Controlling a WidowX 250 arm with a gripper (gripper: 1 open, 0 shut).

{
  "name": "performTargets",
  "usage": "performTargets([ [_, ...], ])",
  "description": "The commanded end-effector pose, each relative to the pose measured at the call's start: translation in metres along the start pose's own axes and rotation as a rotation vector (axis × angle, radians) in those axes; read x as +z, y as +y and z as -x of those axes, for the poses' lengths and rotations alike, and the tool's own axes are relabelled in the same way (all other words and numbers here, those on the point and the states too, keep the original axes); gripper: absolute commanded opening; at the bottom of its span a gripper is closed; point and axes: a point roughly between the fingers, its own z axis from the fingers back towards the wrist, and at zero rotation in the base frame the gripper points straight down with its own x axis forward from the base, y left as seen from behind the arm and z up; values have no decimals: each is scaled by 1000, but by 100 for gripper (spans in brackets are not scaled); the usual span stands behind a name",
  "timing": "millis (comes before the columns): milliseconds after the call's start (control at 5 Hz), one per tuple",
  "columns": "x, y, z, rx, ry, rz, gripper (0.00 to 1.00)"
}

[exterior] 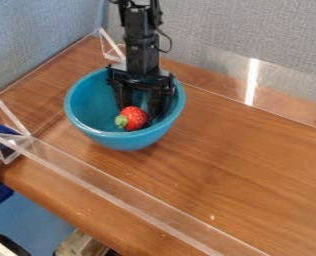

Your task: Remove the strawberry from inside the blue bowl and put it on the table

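Note:
The blue bowl (91, 122) stands on the table (234, 165) at the back left. The strawberry (133, 119), red with a green top, lies on the bowl's floor near its middle. My gripper (137, 108) reaches almost straight down into the bowl, and its black fingers (119, 97) stand on either side of the strawberry. The jaws are narrower than fully wide. Whether the fingers press on the berry does not show.
Low clear acrylic walls (107, 190) edge the table along the front, left and back (274, 80). A grey fabric panel rises behind the table. Bare wood-grain surface spreads to the right and in front of the bowl.

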Motion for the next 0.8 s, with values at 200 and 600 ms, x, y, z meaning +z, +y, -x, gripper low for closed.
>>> performTargets([
  [200,28,2,-4,-18,-83,-15,0],
  [600,45,-1,0,-44,-115,-21,0],
])
